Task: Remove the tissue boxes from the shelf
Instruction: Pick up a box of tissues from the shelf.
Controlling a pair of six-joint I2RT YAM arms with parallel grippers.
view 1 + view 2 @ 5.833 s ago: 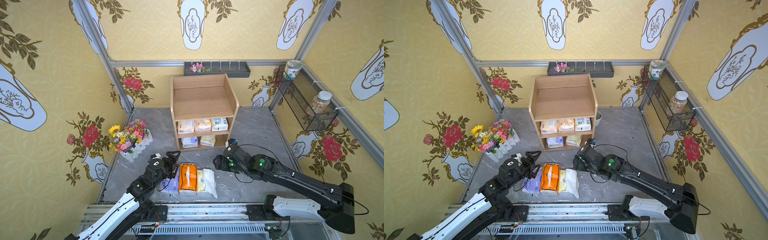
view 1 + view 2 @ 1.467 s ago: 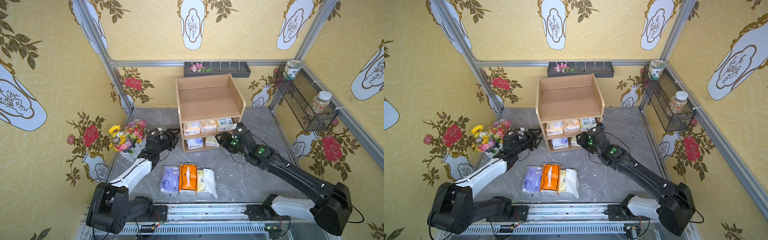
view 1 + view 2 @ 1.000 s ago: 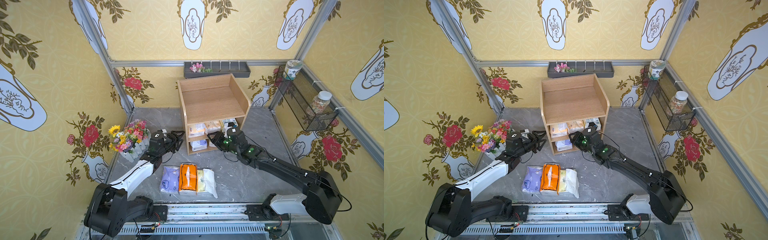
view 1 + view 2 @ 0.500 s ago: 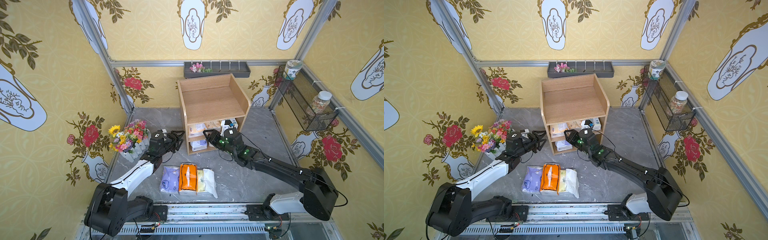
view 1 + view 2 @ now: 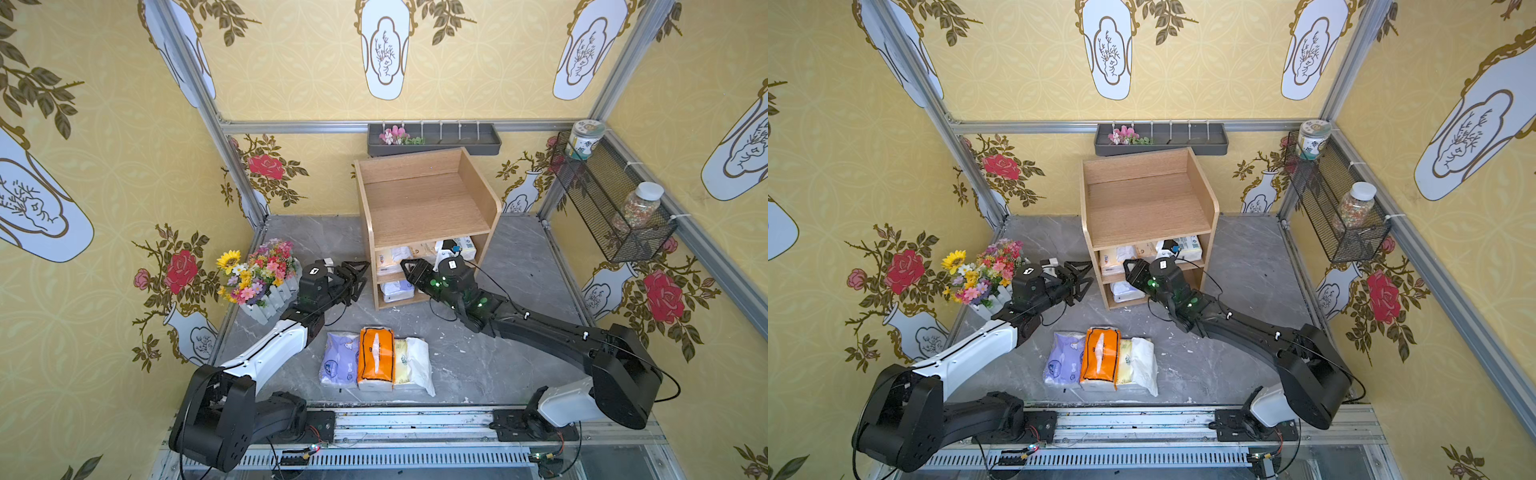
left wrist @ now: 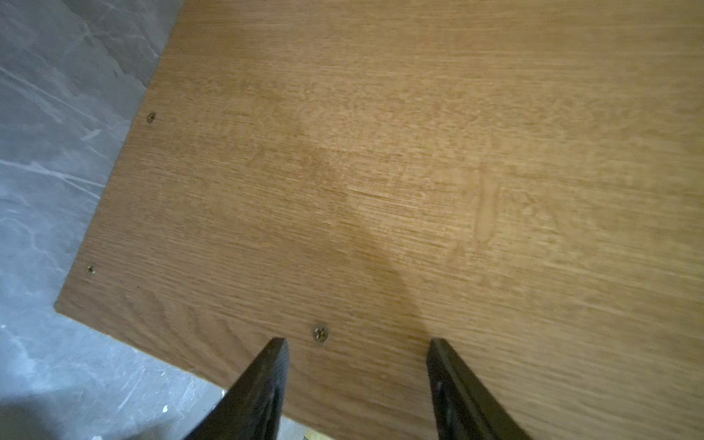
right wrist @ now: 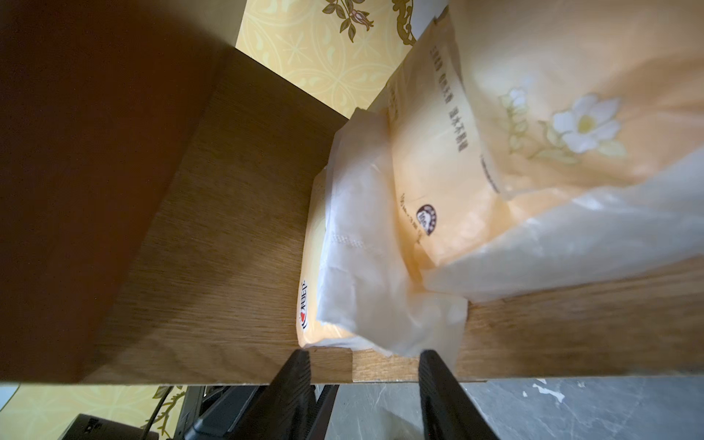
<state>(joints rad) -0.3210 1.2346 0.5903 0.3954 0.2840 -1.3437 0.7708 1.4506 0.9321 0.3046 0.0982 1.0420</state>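
Observation:
The wooden shelf (image 5: 424,199) stands at the back middle. Its middle tier holds a cream tissue pack (image 5: 388,261), a second cream pack (image 5: 420,250) and a white, green-printed pack (image 5: 467,246). A pale pack (image 5: 397,289) lies on the bottom tier. My right gripper (image 5: 409,268) is open at the middle tier's front edge. In the right wrist view its jaws (image 7: 364,356) stand just short of the left cream pack (image 7: 365,244). My left gripper (image 5: 358,275) is open and empty beside the shelf's left side panel (image 6: 381,171).
Lavender (image 5: 338,359), orange (image 5: 376,353) and cream (image 5: 409,361) packs lie side by side on the grey floor near the front. A flower box (image 5: 262,278) stands left of my left arm. A wire basket (image 5: 611,208) with jars hangs on the right wall.
My right gripper has slid left along the shelf front, to the left-hand pack on the middle tier. The left arm and the shelf have stayed put over the last second.

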